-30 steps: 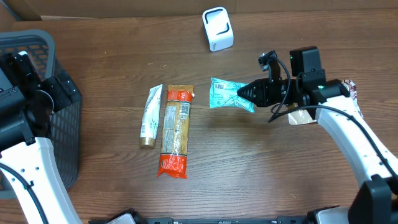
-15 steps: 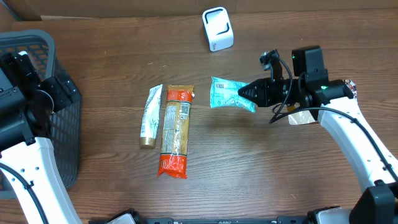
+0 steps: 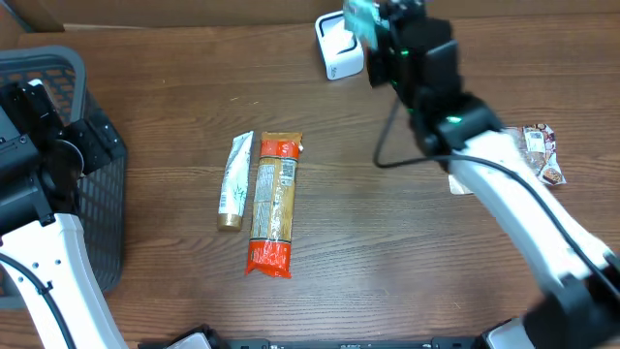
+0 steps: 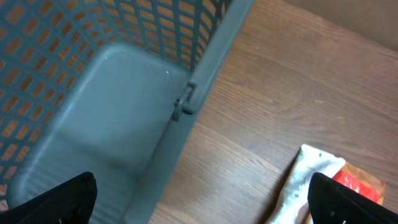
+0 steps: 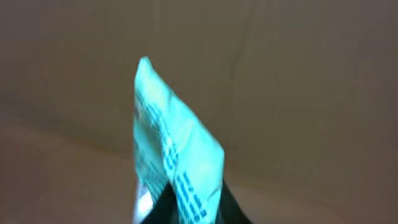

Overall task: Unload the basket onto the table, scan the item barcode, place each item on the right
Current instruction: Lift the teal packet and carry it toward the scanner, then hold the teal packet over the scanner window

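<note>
The item is a teal packet (image 3: 359, 16) with dark print. My right gripper (image 3: 376, 31) is shut on it, raised at the back of the table just above the white scanner (image 3: 336, 50). In the right wrist view the teal packet (image 5: 177, 158) stands up, blurred, from the shut right gripper (image 5: 186, 208), against a plain brown background. No barcode can be made out. My left gripper (image 4: 200, 205) is open with nothing between its dark fingertips (image 4: 65, 199), and it hovers over the basket's right rim.
A grey mesh basket (image 3: 58, 73) stands at the left edge. A white tube (image 3: 233, 181) and a long orange pasta packet (image 3: 272, 204) lie side by side mid-table. A small pale snack packet (image 3: 541, 151) lies at the right, partly hidden under the right arm.
My right arm has swung from the table's right middle up and back to the scanner, carrying the teal packet with it. The left arm has stayed still.
</note>
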`<action>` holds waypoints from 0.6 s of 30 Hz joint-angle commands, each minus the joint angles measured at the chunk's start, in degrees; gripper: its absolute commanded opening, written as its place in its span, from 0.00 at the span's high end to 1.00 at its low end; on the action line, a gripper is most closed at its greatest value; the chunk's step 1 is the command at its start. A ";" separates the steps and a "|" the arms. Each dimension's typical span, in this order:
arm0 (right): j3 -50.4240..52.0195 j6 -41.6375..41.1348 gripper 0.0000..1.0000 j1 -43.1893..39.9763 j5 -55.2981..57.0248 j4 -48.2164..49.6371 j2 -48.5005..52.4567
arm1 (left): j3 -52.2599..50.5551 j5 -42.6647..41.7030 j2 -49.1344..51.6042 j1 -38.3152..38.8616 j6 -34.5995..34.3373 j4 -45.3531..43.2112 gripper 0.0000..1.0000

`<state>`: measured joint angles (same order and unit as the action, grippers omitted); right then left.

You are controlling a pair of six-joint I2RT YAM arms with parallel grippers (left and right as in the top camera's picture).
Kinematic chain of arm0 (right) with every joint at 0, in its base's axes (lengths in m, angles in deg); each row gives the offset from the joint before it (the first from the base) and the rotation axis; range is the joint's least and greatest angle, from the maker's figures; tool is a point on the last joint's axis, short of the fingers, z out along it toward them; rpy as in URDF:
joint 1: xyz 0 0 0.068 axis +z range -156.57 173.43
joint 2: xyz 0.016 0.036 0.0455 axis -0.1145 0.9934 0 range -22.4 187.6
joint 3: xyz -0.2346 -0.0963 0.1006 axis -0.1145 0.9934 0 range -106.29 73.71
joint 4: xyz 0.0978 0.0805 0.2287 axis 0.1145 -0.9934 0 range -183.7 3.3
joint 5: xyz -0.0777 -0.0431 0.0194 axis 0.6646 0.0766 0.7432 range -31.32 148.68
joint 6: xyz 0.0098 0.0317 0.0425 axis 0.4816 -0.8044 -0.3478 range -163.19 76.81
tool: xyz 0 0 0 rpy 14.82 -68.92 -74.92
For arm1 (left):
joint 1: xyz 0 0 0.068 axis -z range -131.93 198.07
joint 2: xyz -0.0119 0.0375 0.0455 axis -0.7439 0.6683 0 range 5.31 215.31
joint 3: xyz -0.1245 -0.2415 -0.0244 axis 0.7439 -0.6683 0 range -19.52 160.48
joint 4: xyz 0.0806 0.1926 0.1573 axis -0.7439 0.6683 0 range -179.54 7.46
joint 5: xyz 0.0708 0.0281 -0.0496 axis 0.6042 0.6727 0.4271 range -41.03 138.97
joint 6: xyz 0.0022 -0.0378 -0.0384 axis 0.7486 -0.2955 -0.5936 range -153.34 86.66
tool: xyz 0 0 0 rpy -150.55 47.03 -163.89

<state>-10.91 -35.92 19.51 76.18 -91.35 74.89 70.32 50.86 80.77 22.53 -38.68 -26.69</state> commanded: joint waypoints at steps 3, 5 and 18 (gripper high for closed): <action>-1.11 40.92 0.96 0.33 14.32 19.80 12.98 | 0.04 -0.44 0.20 -0.17 1.53 -0.09 0.01; -1.11 48.28 0.96 0.33 13.62 24.79 16.31 | 0.04 -0.44 0.20 -0.15 1.53 -0.09 0.00; -1.57 78.27 0.96 0.33 6.69 44.61 33.07 | 0.04 -0.46 0.20 -0.17 1.53 -0.07 0.00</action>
<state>-11.32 33.63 19.77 84.02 -48.48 105.76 70.19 50.88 80.86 22.53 -38.66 -26.76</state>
